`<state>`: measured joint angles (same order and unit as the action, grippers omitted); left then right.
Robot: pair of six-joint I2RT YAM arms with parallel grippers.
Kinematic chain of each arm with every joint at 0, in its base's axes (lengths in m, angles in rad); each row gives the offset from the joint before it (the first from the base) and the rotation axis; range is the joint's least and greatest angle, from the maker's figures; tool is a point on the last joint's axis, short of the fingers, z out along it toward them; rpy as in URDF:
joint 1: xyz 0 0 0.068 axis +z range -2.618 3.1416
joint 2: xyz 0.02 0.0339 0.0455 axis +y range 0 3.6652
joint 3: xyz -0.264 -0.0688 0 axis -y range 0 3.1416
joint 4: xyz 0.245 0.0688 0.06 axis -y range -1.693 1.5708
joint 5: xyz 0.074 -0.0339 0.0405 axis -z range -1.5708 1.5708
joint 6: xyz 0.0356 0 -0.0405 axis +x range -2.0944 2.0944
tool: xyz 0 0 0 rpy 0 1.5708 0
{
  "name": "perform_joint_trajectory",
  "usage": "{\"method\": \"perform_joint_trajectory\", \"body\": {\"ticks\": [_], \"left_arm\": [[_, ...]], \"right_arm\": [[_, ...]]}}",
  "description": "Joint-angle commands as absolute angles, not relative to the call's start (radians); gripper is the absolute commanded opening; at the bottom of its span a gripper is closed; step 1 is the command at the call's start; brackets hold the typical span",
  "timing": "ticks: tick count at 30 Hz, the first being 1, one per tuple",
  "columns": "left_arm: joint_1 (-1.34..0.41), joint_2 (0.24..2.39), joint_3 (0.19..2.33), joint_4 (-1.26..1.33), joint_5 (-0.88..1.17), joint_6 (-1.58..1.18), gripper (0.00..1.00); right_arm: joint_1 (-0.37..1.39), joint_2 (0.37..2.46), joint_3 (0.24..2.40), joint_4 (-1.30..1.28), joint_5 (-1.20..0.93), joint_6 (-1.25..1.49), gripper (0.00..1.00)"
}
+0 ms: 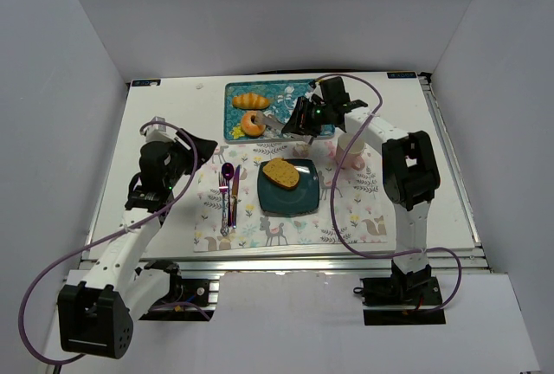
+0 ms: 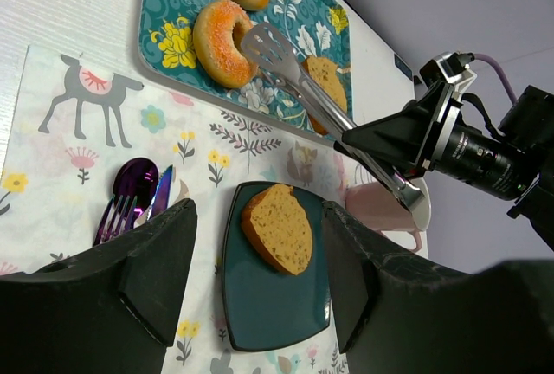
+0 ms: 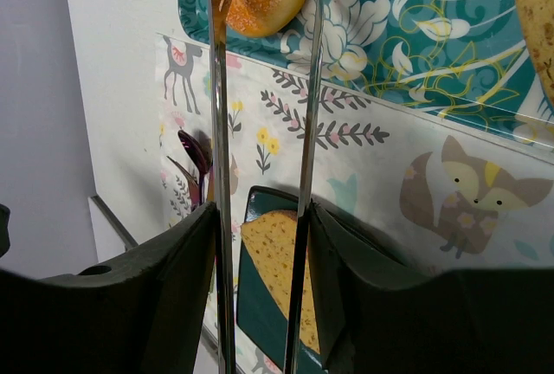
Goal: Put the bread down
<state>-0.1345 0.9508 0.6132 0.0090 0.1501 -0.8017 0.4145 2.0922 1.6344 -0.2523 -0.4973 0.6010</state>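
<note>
Two black fingers (image 2: 147, 279) of the left gripper (image 2: 258, 244) fill the bottom of the left wrist view, spread wide with nothing between them, and they hover near the left edge of the dark teal square plate (image 1: 305, 203). On that plate lies the slice of brown bread (image 1: 281, 173), flat, towards the plate's far left corner. The plate sits on a white paper placemat printed with animals and flowers (image 1: 260, 228). Just left of the plate, a purple metallic spoon, fork and knife (image 1: 228, 194) lie side by side on the mat.

The right gripper (image 3: 261, 218) is closed on the long metal tongs (image 2: 270, 52), whose two arms run apart between its fingers. The tong tips reach past the plate's far edge, over a teal floral rectangular tray (image 1: 232, 119). That tray holds a sugared ring doughnut (image 1: 254, 123) beside the tong tips, a golden croissant (image 1: 251, 100) farther from the plate, and a second bread slice (image 2: 327, 88). A pale pink mug (image 1: 349, 151) stands off the plate's far right corner.
</note>
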Motion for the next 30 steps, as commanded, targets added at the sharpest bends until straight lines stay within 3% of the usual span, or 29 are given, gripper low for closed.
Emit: {"method": "perform_joint_trajectory", "body": {"ticks": [1, 9, 14, 23, 30], "left_arm": [[-0.135, 0.957, 0.657, 0.031, 0.146, -0.799, 0.69], [-0.135, 0.974, 0.672, 0.031, 0.147, -0.795, 0.69], [-0.135, 0.977, 0.672, 0.037, 0.15, -0.799, 0.69], [-0.137, 0.97, 0.673, 0.041, 0.15, -0.796, 0.69], [-0.137, 0.954, 0.66, 0.077, 0.161, -0.798, 0.69]], "right_arm": [[0.416, 2.103, 1.683, -0.212, -0.511, 0.634, 0.5], [0.417, 2.126, 1.687, -0.221, -0.5, 0.638, 0.45], [0.417, 2.118, 1.678, -0.192, -0.546, 0.655, 0.28], [0.376, 2.023, 1.622, -0.08, -0.658, 0.707, 0.06], [0.313, 1.87, 1.537, -0.127, -0.796, 0.482, 0.0]]}}
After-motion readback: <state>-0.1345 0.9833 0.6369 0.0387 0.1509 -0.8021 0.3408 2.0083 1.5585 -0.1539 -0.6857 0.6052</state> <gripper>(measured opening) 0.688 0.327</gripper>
